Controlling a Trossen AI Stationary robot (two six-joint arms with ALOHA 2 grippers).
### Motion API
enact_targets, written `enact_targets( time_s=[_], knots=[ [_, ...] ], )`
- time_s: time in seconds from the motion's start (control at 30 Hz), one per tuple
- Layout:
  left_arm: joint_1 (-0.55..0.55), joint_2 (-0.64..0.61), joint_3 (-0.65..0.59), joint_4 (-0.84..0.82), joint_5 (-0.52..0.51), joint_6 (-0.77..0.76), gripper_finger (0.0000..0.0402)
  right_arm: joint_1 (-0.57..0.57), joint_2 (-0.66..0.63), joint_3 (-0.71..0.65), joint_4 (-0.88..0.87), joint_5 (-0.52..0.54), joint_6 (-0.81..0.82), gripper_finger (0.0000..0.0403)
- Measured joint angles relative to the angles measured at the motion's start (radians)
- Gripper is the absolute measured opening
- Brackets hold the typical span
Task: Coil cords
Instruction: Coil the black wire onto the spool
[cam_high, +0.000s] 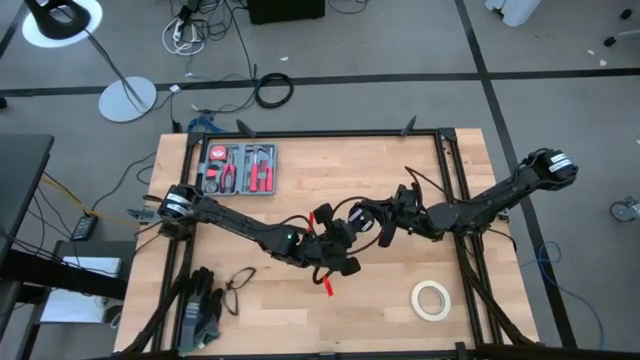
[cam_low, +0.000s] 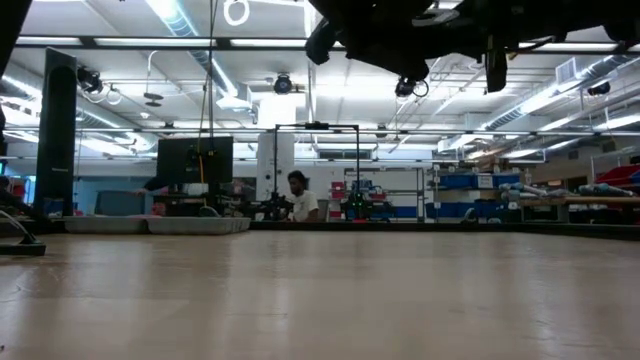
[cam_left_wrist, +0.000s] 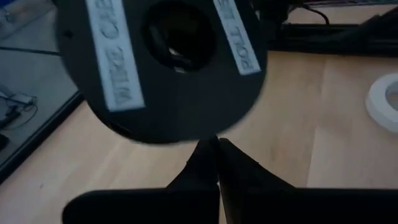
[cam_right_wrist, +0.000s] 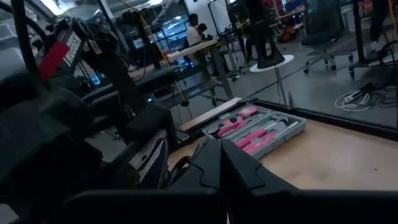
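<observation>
Table (cam_high: 400, 310) — tool tray (cam_high: 240, 169) at far left corner, red-handled tools inside. Cord (cam_high: 238, 287) on near left area, loosely looped, long axis running near-left to far-right. Tape roll (cam_high: 431, 299) near right. Left gripper (cam_high: 335, 262) and right gripper (cam_high: 385, 222) at centre — jaws fully closed, nothing held.

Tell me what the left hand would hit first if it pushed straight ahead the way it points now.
Probably the black labelled disc: it fills the view just beyond the shut left hand. How far ahead it sits is unclear.
</observation>
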Motion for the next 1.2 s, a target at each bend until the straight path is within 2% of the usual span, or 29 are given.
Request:
enact_targets(
  time_s=[0.4,0.53,0.87,0.97,1.2],
  knots=[
    [-0.013,0.001,0.000,-0.222,0.026,-0.078,0.0000,0.030,-0.062,0.000,-0.046,-0.027,-0.053,0.0000],
    [-0.013,0.000,0.000,-0.196,0.026,-0.078,0.0000,0.039,-0.077,0.000,-0.110,0.009,-0.029,0.0000],
    [-0.008,0.000,0.000,-0.120,0.009,-0.067,0.0000,0.039,-0.078,0.000,-0.079,0.025,-0.026,0.0000],
    [-0.007,0.000,0.000,-0.046,0.008,-0.046,0.0000,0.038,-0.074,0.000,-0.044,0.069,-0.046,0.0000],
    [0.014,0.000,0.000,0.036,0.007,-0.024,0.0000,0.022,-0.037,0.000,0.100,0.088,-0.124,0.0000]
  ],
)
